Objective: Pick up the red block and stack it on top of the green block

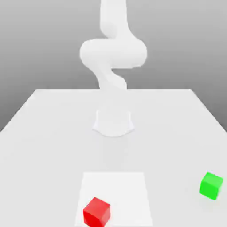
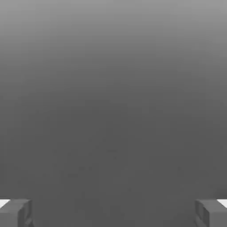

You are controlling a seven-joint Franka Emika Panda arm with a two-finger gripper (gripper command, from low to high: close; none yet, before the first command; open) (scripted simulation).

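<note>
The red block (image 1: 96, 211) sits on a lighter white square patch (image 1: 128, 186) near the front of the table, toward the exterior view's left. The green block (image 1: 211, 185) rests on the table at the exterior view's right, well apart from the red one. In the hand view my gripper (image 2: 113, 213) stands open, its two grey fingertips (image 2: 17, 213) far apart with nothing between them, facing a plain grey background. The white arm (image 1: 113, 53) rises from its base (image 1: 113, 122) at the table's middle and goes up out of the exterior view.
The white table (image 1: 53, 133) stretches wide around the arm's base, with its far edge behind the arm and its side edges slanting toward the front. Nothing but the two blocks lies on it.
</note>
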